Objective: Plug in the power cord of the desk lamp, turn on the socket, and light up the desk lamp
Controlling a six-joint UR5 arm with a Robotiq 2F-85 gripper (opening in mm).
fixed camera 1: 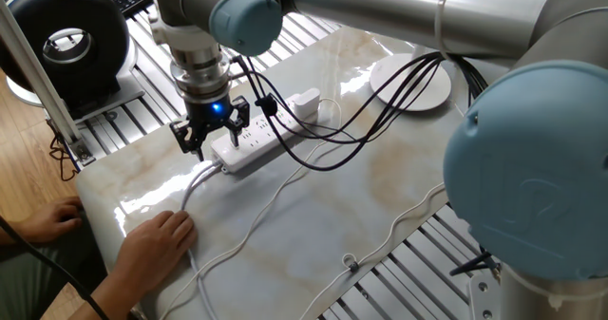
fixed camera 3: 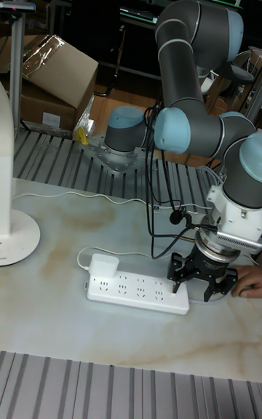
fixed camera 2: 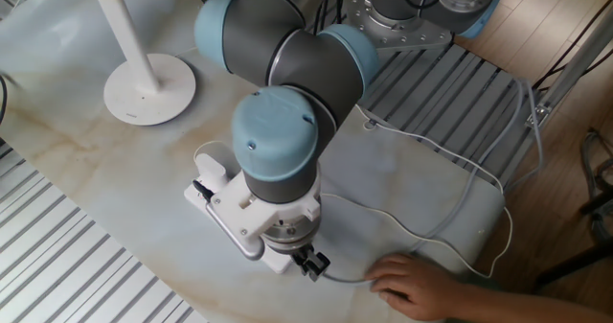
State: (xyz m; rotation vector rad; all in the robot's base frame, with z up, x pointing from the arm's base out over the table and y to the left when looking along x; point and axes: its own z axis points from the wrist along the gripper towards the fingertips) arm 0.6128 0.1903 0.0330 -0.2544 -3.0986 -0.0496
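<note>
With the power cord's plug (fixed camera 3: 104,265) already seated at the socket's (fixed camera 3: 135,294) left end, the gripper (fixed camera 3: 203,278) hangs, fingers spread and empty, just above the strip's right end; the desk lamp (fixed camera 2: 148,88) stands apart, apparently unlit, so switching remains.

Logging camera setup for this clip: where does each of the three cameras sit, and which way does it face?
One fixed view: beside the arm's base, looking along the arm across the table at the socket, gripper and a person's hand.
The other fixed view: high on the far side, looking down on the wrist, lamp and hand.
Tall fixed view: low at the table's edge, facing the base; whole arm, gripper over the socket's end.
All three share the socket, plug and lamp.
</note>
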